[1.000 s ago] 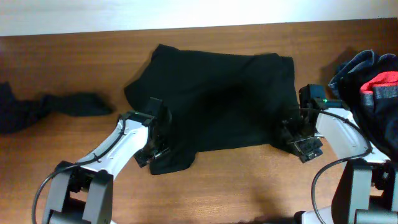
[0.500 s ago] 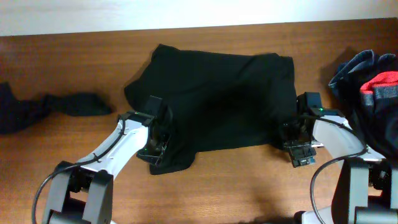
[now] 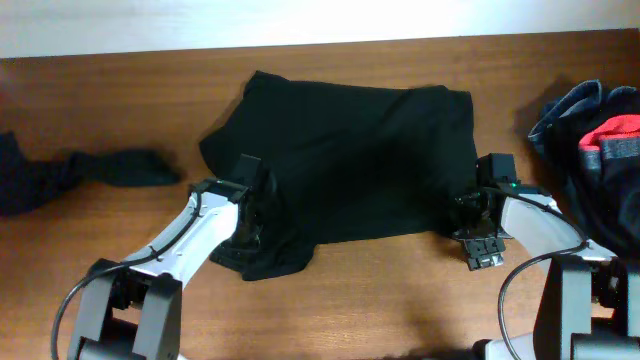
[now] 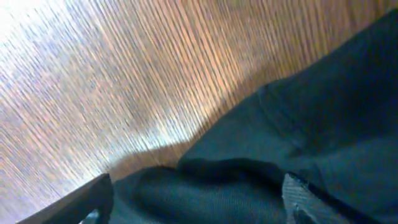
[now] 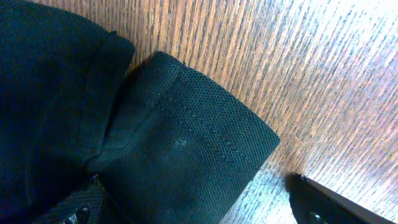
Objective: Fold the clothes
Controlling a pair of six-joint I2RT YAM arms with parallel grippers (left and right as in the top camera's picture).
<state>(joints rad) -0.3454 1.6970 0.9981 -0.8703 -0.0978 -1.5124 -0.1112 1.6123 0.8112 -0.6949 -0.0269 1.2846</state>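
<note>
The clothes' large black top (image 3: 350, 160) lies spread across the middle of the table. My left gripper (image 3: 245, 228) rests low on its lower left corner. In the left wrist view the left gripper (image 4: 199, 202) is open, its fingers (image 4: 303, 198) far apart with a raised fold of black cloth (image 4: 211, 186) lying loose between them. My right gripper (image 3: 472, 215) sits at the top's lower right corner. In the right wrist view the right gripper (image 5: 199, 208) is open wide, and a hemmed black sleeve end (image 5: 199, 143) lies between its fingers (image 5: 320, 205) on the wood.
A dark garment (image 3: 125, 166) lies stretched out at the far left, running into a darker heap (image 3: 20, 180) at the table's left edge. A pile of navy, grey-blue and red clothes (image 3: 600, 140) sits at the right edge, close behind my right arm.
The left jaws have spread apart and the top's lower left corner has slumped flatter toward the left. My right gripper has come down onto the sleeve end.
</note>
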